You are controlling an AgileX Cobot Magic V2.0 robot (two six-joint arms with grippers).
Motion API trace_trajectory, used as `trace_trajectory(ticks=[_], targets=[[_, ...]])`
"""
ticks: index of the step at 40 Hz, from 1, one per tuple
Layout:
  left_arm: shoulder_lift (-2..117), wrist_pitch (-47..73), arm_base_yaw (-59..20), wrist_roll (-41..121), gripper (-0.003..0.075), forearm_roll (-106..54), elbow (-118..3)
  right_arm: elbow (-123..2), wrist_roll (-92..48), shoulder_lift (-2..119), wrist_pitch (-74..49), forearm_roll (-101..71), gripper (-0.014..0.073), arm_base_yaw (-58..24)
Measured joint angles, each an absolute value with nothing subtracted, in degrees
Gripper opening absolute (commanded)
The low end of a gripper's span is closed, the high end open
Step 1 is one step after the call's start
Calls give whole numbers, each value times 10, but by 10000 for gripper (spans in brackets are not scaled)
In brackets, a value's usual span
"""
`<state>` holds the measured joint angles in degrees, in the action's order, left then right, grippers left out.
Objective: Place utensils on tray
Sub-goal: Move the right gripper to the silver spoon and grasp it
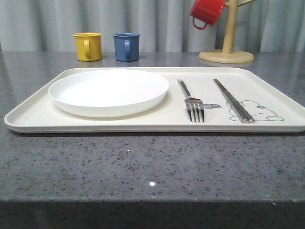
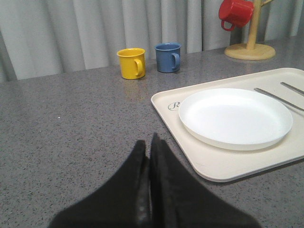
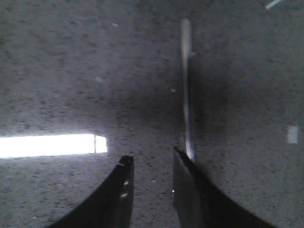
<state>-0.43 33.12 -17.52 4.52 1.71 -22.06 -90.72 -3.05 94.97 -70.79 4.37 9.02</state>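
The cream tray [image 1: 143, 127] lies across the grey table and carries the round white plate [image 1: 108, 90] on its left half. A steel fork [image 1: 193, 102] and a pair of steel chopsticks [image 1: 233, 101] lie side by side on its right half. My left gripper [image 2: 147, 142] is shut and empty, hovering over bare table just off the tray's [image 2: 213, 164] left corner, near the plate [image 2: 235, 116]. My right gripper [image 3: 151, 156] is open, close above the table. A slim pale reflection lies there, running past the outer side of one finger [image 3: 187, 190]; its end is hidden.
A yellow mug [image 1: 87, 46] and a blue mug [image 1: 127, 46] stand behind the tray. A red mug [image 1: 206, 11] hangs on a wooden mug tree [image 1: 227, 52] at the back right. Bare grey table [image 1: 143, 167] stretches in front of the tray.
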Motion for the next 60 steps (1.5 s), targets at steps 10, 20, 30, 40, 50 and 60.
trace_trajectory(ticks=[10, 20, 30, 40, 50, 60], targets=[[-4, 331, -175, 45, -18, 17, -221, -906, -54, 997, -710, 36, 343, 139], [-4, 331, -175, 45, -18, 17, -221, -906, -76, 1044, -710, 26, 343, 140], [-4, 331, -175, 45, -18, 17, -221, -906, -78, 1081, -705, 26, 338, 141], [-4, 331, -175, 45, -18, 17, -221, -906, -78, 1082, -702, 26, 104, 142], [-4, 331, -175, 45, -18, 17, -221, -906, -78, 1082, -700, 30, -28, 144], [-4, 331, -175, 45, -18, 17, -221, -907, -19, 1036, -701, 26, -28, 140]])
